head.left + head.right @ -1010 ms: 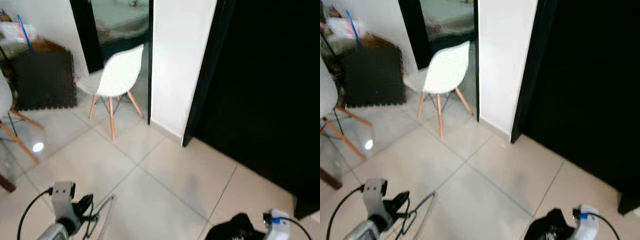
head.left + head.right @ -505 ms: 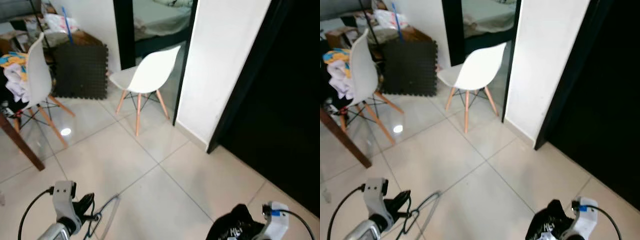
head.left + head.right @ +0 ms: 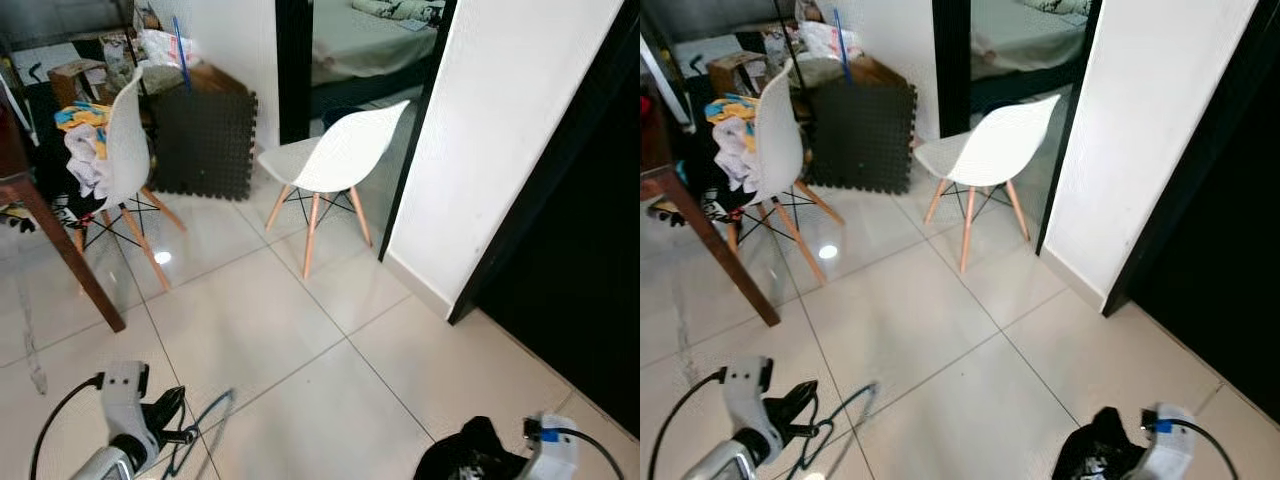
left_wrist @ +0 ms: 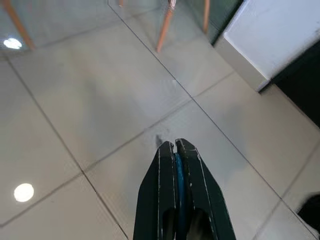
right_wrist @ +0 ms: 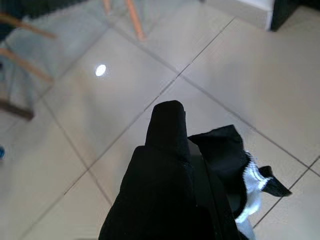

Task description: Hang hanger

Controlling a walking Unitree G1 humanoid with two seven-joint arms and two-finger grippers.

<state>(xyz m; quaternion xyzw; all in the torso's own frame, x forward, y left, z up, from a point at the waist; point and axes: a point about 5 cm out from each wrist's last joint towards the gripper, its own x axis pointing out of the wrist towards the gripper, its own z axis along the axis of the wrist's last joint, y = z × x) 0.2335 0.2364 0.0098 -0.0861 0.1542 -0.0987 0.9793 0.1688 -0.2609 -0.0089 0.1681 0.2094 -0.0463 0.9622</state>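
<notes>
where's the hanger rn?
The hanger is clamped in the left gripper, low on the robot's left in the eye views, over the tile floor in front of the white chair.

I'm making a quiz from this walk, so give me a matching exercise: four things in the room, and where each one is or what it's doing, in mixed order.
Things:
1. hanger
2. black garment
3. white chair
4. clothes pile

Places or states:
A. heaped on the chair beside the wooden table
B. clamped in the left gripper
C. standing by the bedroom doorway
D. held by the right gripper

Pairs: 1-B, 2-D, 3-C, 4-A
</notes>
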